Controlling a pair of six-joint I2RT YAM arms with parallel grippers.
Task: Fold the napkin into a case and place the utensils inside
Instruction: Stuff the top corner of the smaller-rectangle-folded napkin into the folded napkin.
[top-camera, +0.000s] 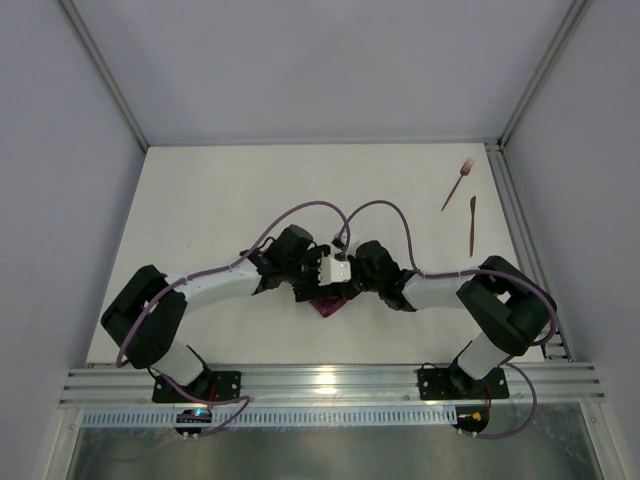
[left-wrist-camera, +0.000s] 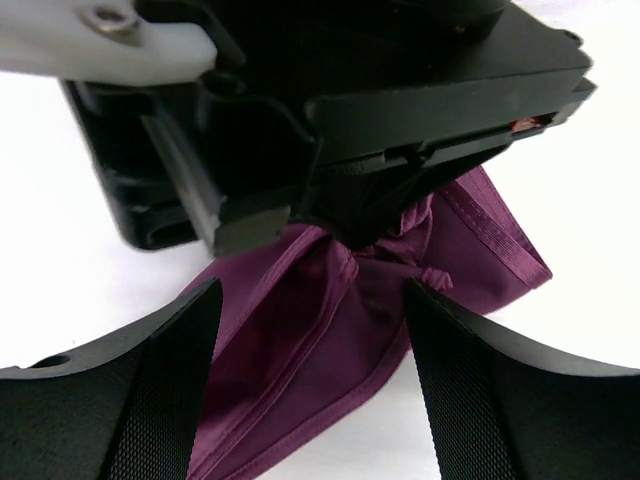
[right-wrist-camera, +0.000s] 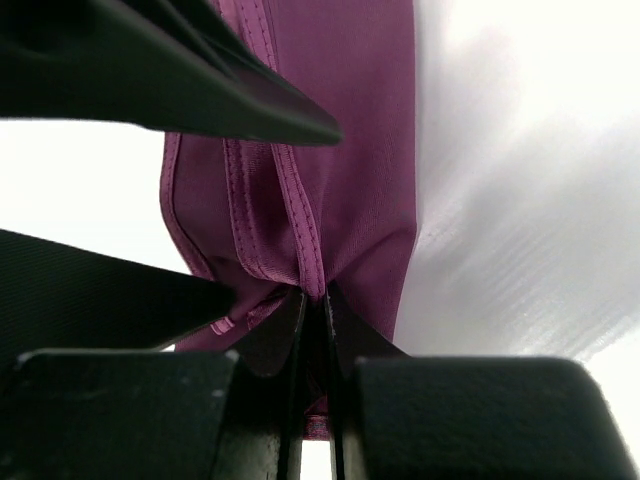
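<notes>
The plum-purple napkin (left-wrist-camera: 330, 340) lies folded into a narrow bundle on the white table, between the two wrists at the centre front (top-camera: 328, 307). My left gripper (left-wrist-camera: 310, 385) stands open, its fingers astride the cloth without gripping it. My right gripper (right-wrist-camera: 312, 300) is shut on a hemmed fold of the napkin (right-wrist-camera: 345, 150), pinching it from the opposite side. In the top view both grippers, left (top-camera: 316, 288) and right (top-camera: 342, 290), meet over the cloth and hide most of it. The copper-brown fork (top-camera: 459, 183) and knife (top-camera: 472, 224) lie at the far right.
A metal rail (top-camera: 515, 215) runs along the table's right edge, just beyond the utensils. White enclosure walls (top-camera: 320, 70) stand at the back and sides. Purple cables (top-camera: 300, 212) loop above both wrists.
</notes>
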